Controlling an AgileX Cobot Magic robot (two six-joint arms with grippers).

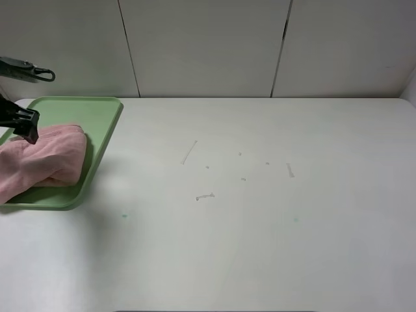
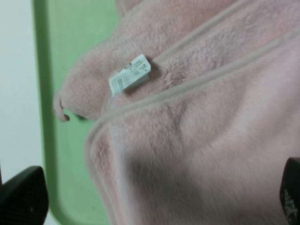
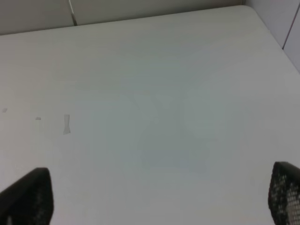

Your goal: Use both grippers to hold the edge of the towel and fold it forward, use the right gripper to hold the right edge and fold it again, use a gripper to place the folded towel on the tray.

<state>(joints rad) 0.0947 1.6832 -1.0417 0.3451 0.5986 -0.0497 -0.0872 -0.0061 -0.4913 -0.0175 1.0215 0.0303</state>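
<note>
The pink towel [image 1: 49,159] lies folded and bunched on the light green tray [image 1: 97,120] at the table's far left. Close up in the left wrist view, the towel [image 2: 201,140] shows its white tag [image 2: 130,75] and stitched hem [image 2: 197,83], with the tray [image 2: 54,117] under it. My left gripper [image 1: 23,127] hangs just over the towel's back left part. Seen from its wrist, this gripper [image 2: 157,197] is open, its black fingertips [image 2: 23,197] wide apart on either side of the cloth. My right gripper [image 3: 157,197] is open over bare table and out of the high view.
The white table [image 1: 260,214] carries a few small scuffs and tape bits [image 1: 205,195] near its middle. A white panelled wall [image 1: 208,45] runs along the far edge. A black clip-like part [image 1: 29,70] juts in at the upper left.
</note>
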